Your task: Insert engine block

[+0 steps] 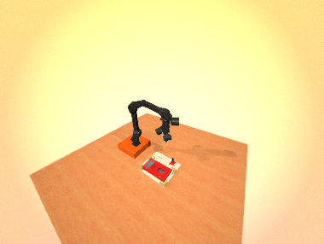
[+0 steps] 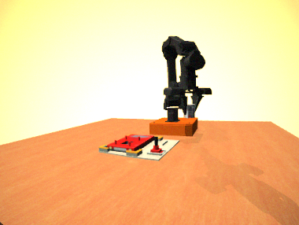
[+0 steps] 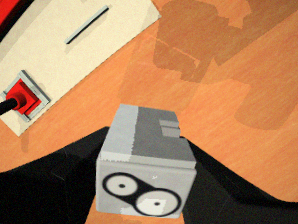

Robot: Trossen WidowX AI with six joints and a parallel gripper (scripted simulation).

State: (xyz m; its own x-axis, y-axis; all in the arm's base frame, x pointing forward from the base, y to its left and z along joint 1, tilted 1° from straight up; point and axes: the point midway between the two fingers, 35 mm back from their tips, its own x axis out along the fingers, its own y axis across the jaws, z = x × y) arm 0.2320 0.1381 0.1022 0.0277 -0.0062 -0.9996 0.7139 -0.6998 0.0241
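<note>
My gripper (image 2: 190, 114) (image 3: 143, 138) is shut on the engine block (image 2: 190, 110) (image 3: 145, 162), holding it in the air beyond the board's edge, near the robot base in the exterior view. The block is grey, with two pale discs ringed in black on the face toward the wrist camera and a notched side at the right in that view. The red car body (image 1: 153, 171) (image 2: 138, 142) lies flat on the board, with a dark opening (image 1: 161, 171) in it. Its corner (image 3: 9, 12) shows in the wrist view. The rib cannot be made out.
The pale board (image 1: 159, 156) (image 2: 168, 148) (image 3: 112, 42) carries yellow-and-grey corner pieces (image 2: 134, 153), a thin grey bar (image 3: 87, 25) and a red piece (image 1: 172, 163) (image 2: 156, 150) (image 3: 31, 98) with an upright black post. Thin pins stand up from the car body. The orange robot base (image 1: 133, 148) (image 2: 173, 127) is behind.
</note>
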